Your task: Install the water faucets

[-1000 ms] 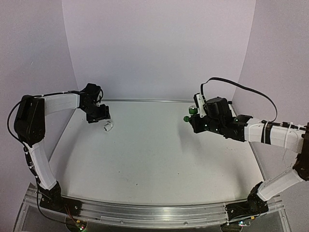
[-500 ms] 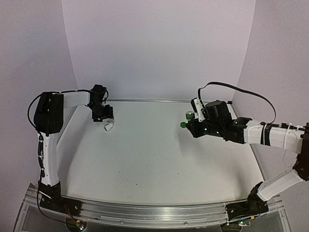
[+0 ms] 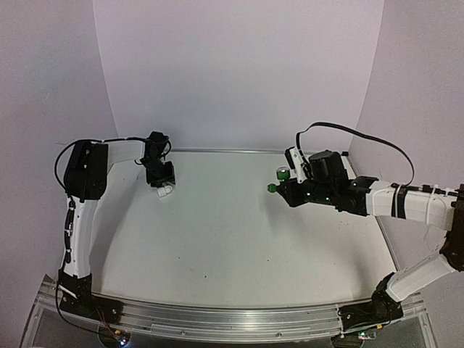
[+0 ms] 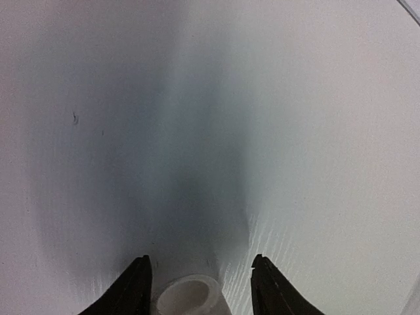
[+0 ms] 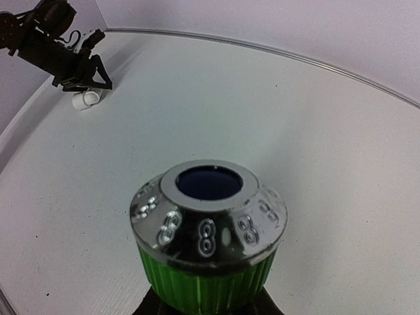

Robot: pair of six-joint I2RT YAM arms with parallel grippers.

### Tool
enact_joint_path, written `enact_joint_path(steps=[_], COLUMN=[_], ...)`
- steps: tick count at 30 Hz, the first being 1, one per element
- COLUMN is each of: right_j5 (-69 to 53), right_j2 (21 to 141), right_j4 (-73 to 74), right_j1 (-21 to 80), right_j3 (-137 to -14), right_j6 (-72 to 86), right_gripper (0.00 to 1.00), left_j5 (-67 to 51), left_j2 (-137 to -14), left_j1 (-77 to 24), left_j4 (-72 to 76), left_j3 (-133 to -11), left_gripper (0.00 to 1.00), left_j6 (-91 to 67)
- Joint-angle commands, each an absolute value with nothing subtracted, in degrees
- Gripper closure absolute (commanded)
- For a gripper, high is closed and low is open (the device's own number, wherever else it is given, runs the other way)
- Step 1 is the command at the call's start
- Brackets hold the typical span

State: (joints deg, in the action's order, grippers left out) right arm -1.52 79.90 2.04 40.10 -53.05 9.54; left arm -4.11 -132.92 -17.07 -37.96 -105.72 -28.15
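Note:
The green tap [image 3: 279, 177] is held in my right gripper [image 3: 284, 184] above the back right of the table. In the right wrist view its green ribbed body and chrome knob top [image 5: 209, 231] fill the foreground, the jaws shut on its base. The white pipe fitting [image 3: 165, 191] lies on the table at the back left. My left gripper [image 3: 161, 183] is right over it, jaws open. In the left wrist view the fitting's open round end [image 4: 190, 298] sits between the two black fingertips [image 4: 139, 285], nearer the left one.
The white table [image 3: 232, 239] has a metal rim along the back [image 3: 225, 151] and right side. The left arm and the fitting also show far off in the right wrist view [image 5: 86, 100]. A black cable loops above the right arm [image 3: 377, 141].
My left gripper has moved right and down onto the white fitting. My right gripper has carried the green tap a little to the left.

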Motion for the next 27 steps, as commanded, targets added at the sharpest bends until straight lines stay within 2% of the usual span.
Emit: enact_joint_path(steps=[1, 7, 10, 14, 15, 19, 27], right_j5=[-2.1, -2.1, -2.1, -2.0, -2.0, -2.2, -2.8], right_j2=[78.7, 78.5, 78.3, 78.1, 78.1, 77.8, 78.3], right_j4=[-1.3, -1.4, -1.4, -1.7, -1.7, -1.8, -2.0], right_j1=[40.0, 40.0, 40.0, 40.0, 40.0, 40.0, 40.0], right_j3=[-52.8, -52.6, -52.5, -52.3, -52.2, -52.1, -51.9], right_j6=[10.2, 10.5, 10.6, 10.6, 10.6, 10.6, 10.8], right_gripper=[1.00, 1.00, 1.00, 1.00, 1.00, 1.00, 1.00], left_j5=[-4.9, -6.4, -6.6, -6.0, -6.1, -6.2, -4.8], left_j2=[-133.6, -132.0, -131.1, -130.2, -130.1, -127.9, -123.1], left_j1=[-17.7, -17.9, -18.2, -18.8, -18.9, -19.6, -21.7], left_j4=[-39.2, -39.1, -39.1, -39.1, -39.2, -39.1, -38.7], left_j3=[-108.5, -108.6, -108.2, -107.1, -106.9, -104.6, -103.0], left_gripper=[0.56, 0.76, 0.74, 0.77, 0.76, 0.56, 0.36], left_j6=[-28.8, -27.2, -26.1, -25.5, -25.4, -25.2, -22.6])
